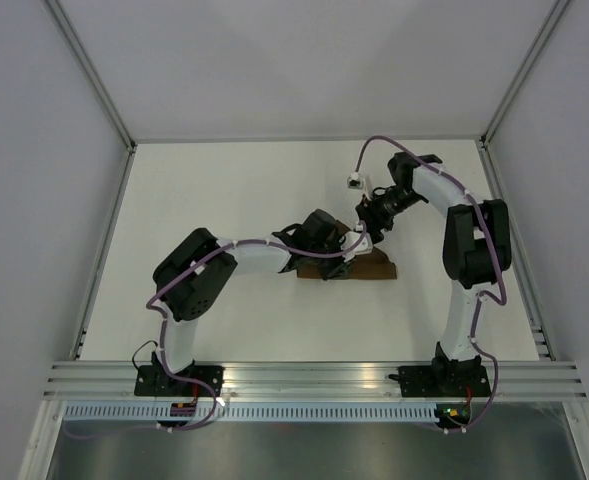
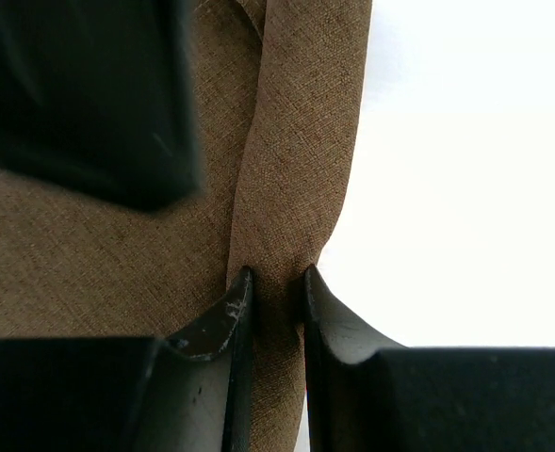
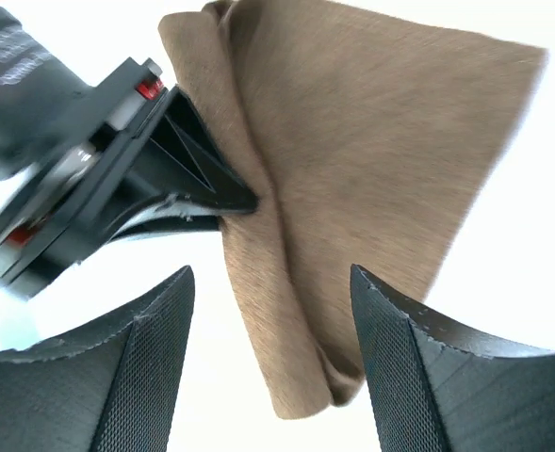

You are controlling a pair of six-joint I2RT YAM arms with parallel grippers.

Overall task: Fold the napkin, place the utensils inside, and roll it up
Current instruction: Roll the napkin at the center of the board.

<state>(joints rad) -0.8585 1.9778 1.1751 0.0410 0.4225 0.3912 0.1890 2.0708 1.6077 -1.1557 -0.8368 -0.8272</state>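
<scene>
The brown napkin (image 1: 376, 268) lies mid-table with one edge rolled into a thick fold (image 2: 296, 141). My left gripper (image 2: 277, 282) is shut on that rolled fold, pinching the cloth between both fingers. It reaches in from the left (image 1: 346, 252). My right gripper (image 3: 272, 282) hangs open just above the near end of the roll (image 3: 305, 377), its mesh-faced fingers apart on either side and touching no cloth. In the right wrist view the left gripper (image 3: 183, 179) grips the roll from the left. The utensils are hidden or out of view.
The white tabletop (image 1: 224, 190) surrounds the napkin. Grey walls with metal rails (image 1: 109, 240) border it on the left, right and back. Both arm bases (image 1: 179, 380) stand on the near rail, and the two arms meet over the napkin.
</scene>
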